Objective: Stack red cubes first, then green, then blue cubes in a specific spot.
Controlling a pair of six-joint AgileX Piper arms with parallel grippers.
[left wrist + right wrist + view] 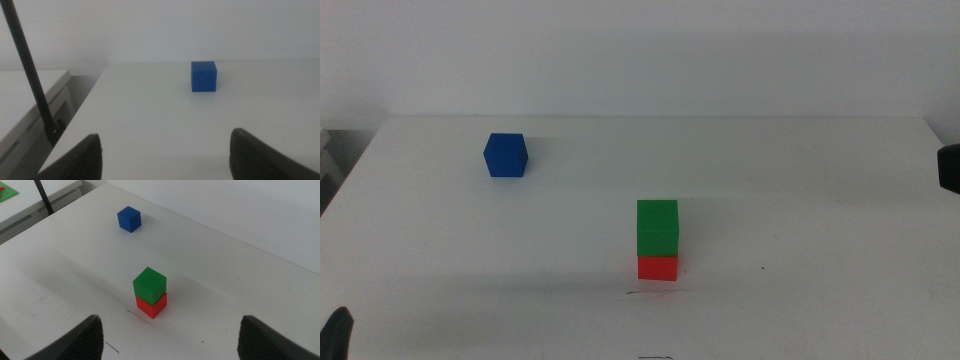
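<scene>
Item 1, blue cube: sitting alone on the white table, at about ten o'clock from the stack and well apart from it. Judged light, rigid and matte, so not slippery; best taken across two opposite flat side faces.

Item 2, green cube: resting squarely on the red cube, which is standing just behind a thin dark line on the tabletop. The stack is looking easy to topple if nudged.

Item 3, left gripper: moving at the table's near left corner, jaws spread wide, nothing between them, facing the blue cube.

Item 4, right gripper: waiting at three o'clock, jaws likewise wide apart and empty.

View notes: the left wrist view is showing only the blue cube and a dark pole beside the table; the right wrist view is taking in all three cubes.
</scene>
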